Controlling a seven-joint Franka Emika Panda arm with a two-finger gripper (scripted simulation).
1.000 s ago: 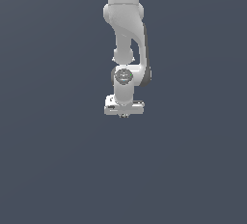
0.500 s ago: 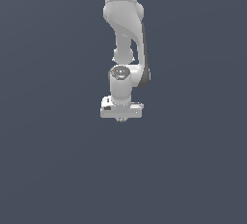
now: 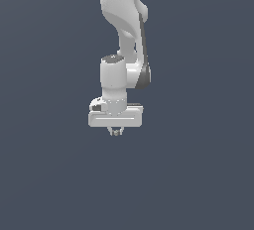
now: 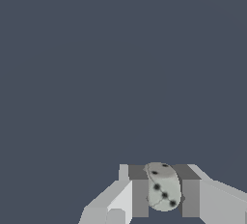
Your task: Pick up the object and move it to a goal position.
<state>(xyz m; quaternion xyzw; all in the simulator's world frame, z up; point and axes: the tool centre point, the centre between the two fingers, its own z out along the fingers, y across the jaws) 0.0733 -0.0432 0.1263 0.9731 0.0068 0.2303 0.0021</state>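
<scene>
Between the end effector (image 4: 164,196) fingers (image 4: 139,194) sits the object (image 4: 163,187), pale rounded lump with dark specks in the wrist view, pads clamped on both sides. Exterior view: same object (image 3: 115,132) a tiny dark bit at the fingertips under the white hand bar. Arm (image 3: 121,35) hangs vertically above against plain dark grey ground; contact with any surface cannot be told.

Pale, dark-spotted object (image 4: 163,188) pinched between the hand's (image 4: 165,196) two fingers (image 4: 140,196).
</scene>
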